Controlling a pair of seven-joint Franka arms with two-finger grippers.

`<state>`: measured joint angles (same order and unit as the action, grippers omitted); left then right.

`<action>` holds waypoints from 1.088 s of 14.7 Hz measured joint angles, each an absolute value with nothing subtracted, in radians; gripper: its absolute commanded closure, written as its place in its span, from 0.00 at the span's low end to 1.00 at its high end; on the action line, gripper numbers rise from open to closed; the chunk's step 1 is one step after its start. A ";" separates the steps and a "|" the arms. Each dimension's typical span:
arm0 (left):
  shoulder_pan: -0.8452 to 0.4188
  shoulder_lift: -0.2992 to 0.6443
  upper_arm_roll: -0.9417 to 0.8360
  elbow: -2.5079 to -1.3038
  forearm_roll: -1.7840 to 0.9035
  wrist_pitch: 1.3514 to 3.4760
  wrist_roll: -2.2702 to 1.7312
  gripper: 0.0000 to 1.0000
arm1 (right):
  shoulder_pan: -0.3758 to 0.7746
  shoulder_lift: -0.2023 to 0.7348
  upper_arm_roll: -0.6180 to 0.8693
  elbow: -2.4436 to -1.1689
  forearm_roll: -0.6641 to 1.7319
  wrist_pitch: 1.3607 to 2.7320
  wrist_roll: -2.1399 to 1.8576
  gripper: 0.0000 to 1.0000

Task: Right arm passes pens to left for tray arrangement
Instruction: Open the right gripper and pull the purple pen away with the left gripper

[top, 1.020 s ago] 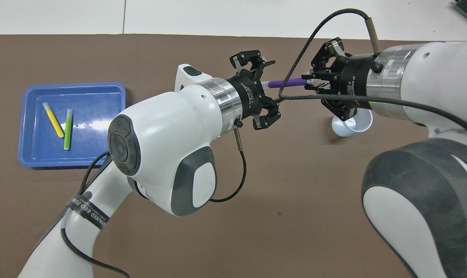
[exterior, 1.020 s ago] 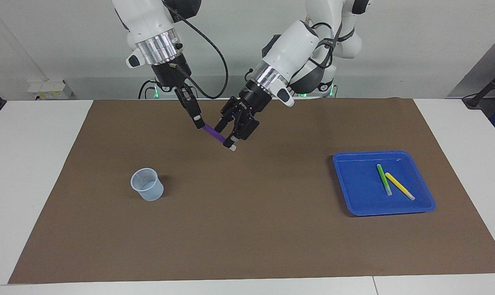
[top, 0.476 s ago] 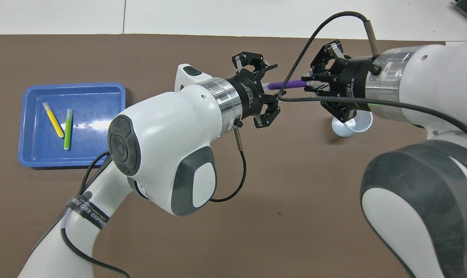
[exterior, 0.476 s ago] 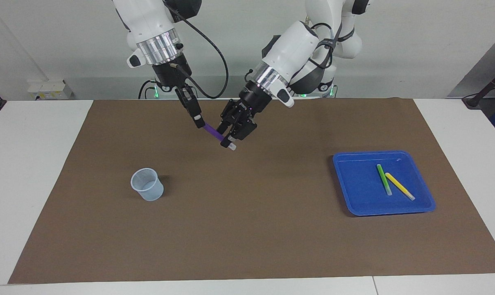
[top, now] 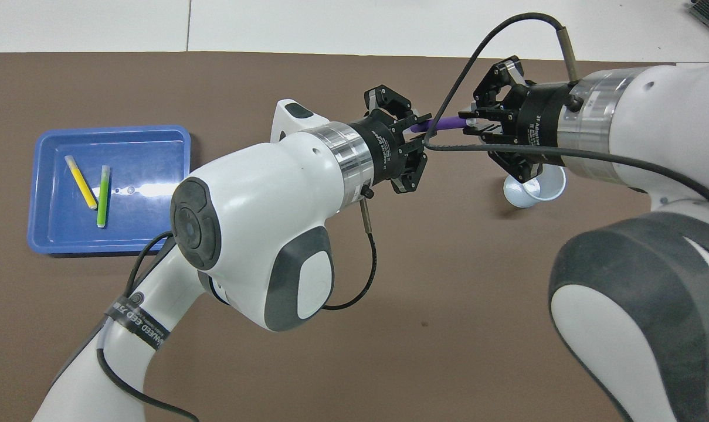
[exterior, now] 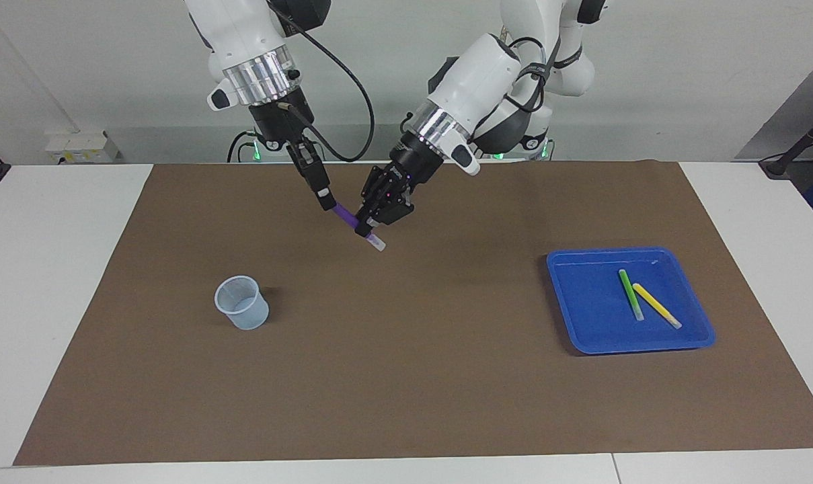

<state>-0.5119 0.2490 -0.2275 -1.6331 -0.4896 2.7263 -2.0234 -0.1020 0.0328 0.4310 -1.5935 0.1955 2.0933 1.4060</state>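
Brown mat [exterior: 413,376] on the bench [exterior: 50,269]: above it, both the right end effector [exterior: 326,202] and left end effector [exterior: 366,228] clamp the purple pen [exterior: 345,216], well apart from the tray [exterior: 574,336]. Mid-handover; next, I judge, the right should release.

Both arms meet in the air over the brown mat [top: 354,363], with the purple pen [top: 445,123] stretched between them. The right gripper [top: 470,122] is clamped on one end of the pen, and the left gripper [top: 417,124] is closed on its other end. A clear cup [top: 536,190] shows partly from under the right gripper, on the mat. Toward the left arm's end of the table sits the blue tray [top: 43,234], holding the yellow pen [top: 81,182] and the green pen [top: 103,196], which lie close side by side, angled apart at one end
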 measured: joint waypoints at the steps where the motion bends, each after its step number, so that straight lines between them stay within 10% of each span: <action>1: -0.512 0.249 -0.227 -1.633 -0.478 2.726 -2.022 0.97 | -0.102 0.033 0.431 -1.594 0.195 2.093 1.406 1.00; 4: -0.514 0.249 -0.227 -1.633 -0.456 2.726 -2.022 1.00 | -0.102 0.033 0.431 -1.594 0.195 2.092 1.406 1.00; 6: -0.514 0.249 -0.227 -1.633 -0.450 2.726 -2.021 1.00 | -0.104 0.033 0.430 -1.594 0.209 2.091 1.406 0.40; 8: -0.514 0.250 -0.227 -1.633 -0.442 2.726 -2.021 1.00 | -0.106 0.032 0.430 -1.594 0.238 2.085 1.406 0.00; 16: -0.513 0.250 -0.219 -1.633 -0.365 2.704 -2.022 1.00 | -0.144 0.024 0.422 -1.583 0.249 2.027 1.364 0.00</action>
